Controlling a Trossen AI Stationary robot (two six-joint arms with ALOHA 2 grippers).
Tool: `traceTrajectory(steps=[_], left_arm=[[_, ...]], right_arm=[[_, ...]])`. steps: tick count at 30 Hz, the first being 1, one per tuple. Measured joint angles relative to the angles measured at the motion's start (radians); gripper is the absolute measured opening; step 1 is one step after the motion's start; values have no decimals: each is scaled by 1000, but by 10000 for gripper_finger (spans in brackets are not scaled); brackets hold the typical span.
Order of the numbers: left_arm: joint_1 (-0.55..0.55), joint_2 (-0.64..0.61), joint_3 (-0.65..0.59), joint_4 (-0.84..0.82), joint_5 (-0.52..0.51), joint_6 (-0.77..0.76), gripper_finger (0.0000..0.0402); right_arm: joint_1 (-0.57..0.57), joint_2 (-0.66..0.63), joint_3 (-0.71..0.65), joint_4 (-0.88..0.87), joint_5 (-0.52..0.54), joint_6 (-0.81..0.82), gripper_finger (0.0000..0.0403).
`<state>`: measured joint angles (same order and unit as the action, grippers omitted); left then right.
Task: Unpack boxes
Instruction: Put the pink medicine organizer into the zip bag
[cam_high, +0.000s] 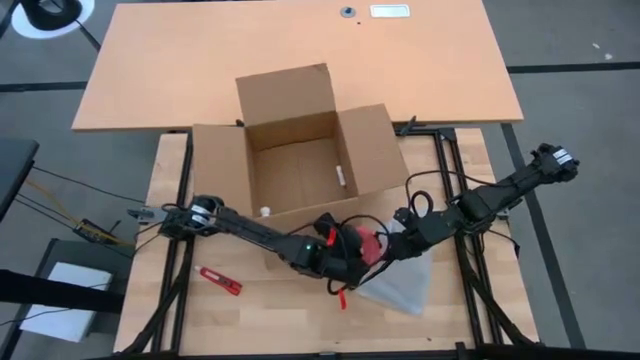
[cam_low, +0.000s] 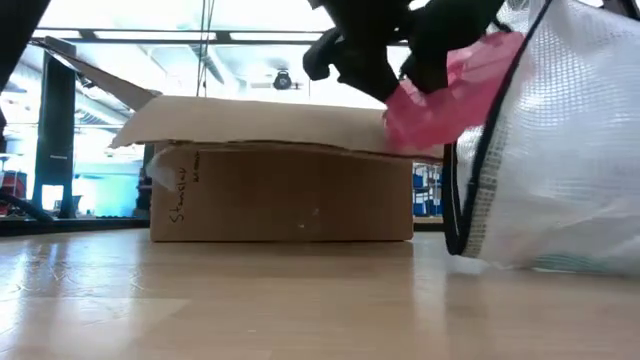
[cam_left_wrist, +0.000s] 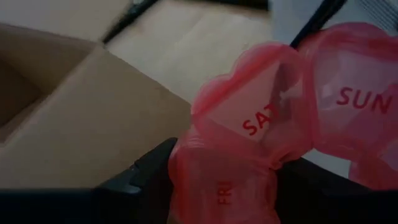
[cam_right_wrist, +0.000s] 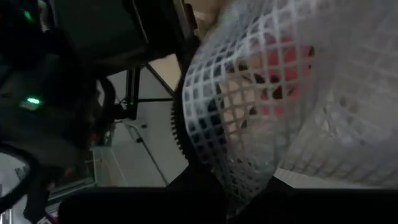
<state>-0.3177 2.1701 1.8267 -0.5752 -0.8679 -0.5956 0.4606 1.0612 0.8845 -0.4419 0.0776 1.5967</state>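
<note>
Gripping a pink pill organizer (cam_high: 366, 245), left gripper (cam_high: 358, 250) jaws part open.

Pink pill organizer (cam_left_wrist: 261, 124) cut off by edge; bag (cam_right_wrist: 280, 112) blurred.

- The pink translucent pill organizer (cam_left_wrist: 261, 124) carries red day labels in the left wrist view: "SAT" on one lid, "SUN" on the neighbouring lid, "FRI" on the compartment below.
- The cardboard carton (cam_low: 290, 200) has dark handwriting running up its side wall near one corner in the low view; it cannot be read with certainty.
</note>
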Motion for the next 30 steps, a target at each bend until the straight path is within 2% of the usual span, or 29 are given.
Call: traceTrajectory(steps=[2, 9, 14, 17, 21, 27, 30], left_arm=[[4, 0, 0, 66, 9, 44, 218], [-24, 30, 0, 357, 150, 313, 218], [-16, 49, 0, 457, 303, 341, 218], [-9, 52, 0, 481, 396, 356, 218], [5, 63, 0, 492, 443, 351, 227], [36, 64, 1, 449, 615, 293, 274], [40, 48, 30, 350, 686, 274, 288]], right_arm=[[-3, 1, 0, -4, 6, 1, 1], [-41, 18, 2, -3, 11, 0, 1], [-60, 39, 2, -4, 14, -17, 1], [-64, 56, -1, -4, 12, -34, 1], [-64, 79, 0, 6, -2, -57, 2], [-63, 91, 0, 20, -22, -91, 1], [-63, 89, 0, 25, -30, -110, 2]])
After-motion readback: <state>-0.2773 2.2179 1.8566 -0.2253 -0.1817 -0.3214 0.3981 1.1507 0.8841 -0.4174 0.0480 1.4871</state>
